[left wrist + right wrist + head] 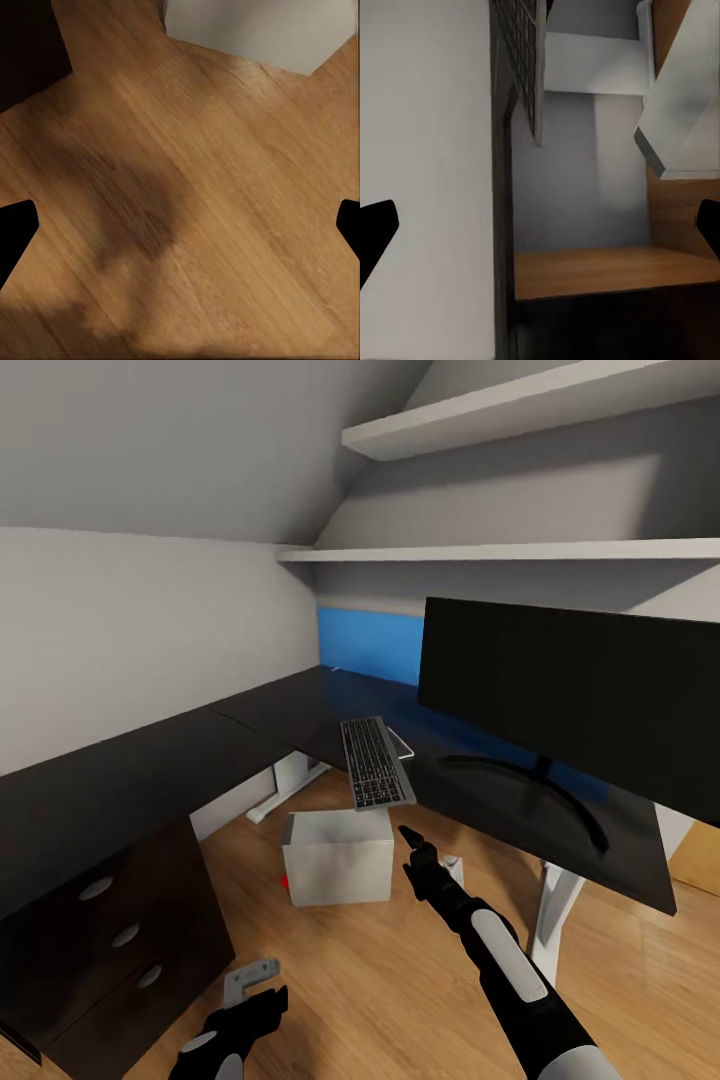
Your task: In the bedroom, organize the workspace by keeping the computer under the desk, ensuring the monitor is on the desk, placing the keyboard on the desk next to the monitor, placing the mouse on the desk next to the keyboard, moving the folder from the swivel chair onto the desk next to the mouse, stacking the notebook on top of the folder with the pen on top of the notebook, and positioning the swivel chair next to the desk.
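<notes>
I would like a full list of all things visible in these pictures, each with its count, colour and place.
desk: one, black, L-shaped, along the wall and the corner.
drawers: three fronts, dark with round silver knobs, at the desk's near left end.
monitor: one, black screen, standing on the desk at right.
keyboard: one, dark grey, on the desk, overhanging its front edge.
computer: one, pale grey, on the floor by the desk's front edge.
shelves: two, white, on the wall above.
floor: wood-coloured.
left gripper: low over the floor, open.
right gripper: below the keyboard, open.
</notes>
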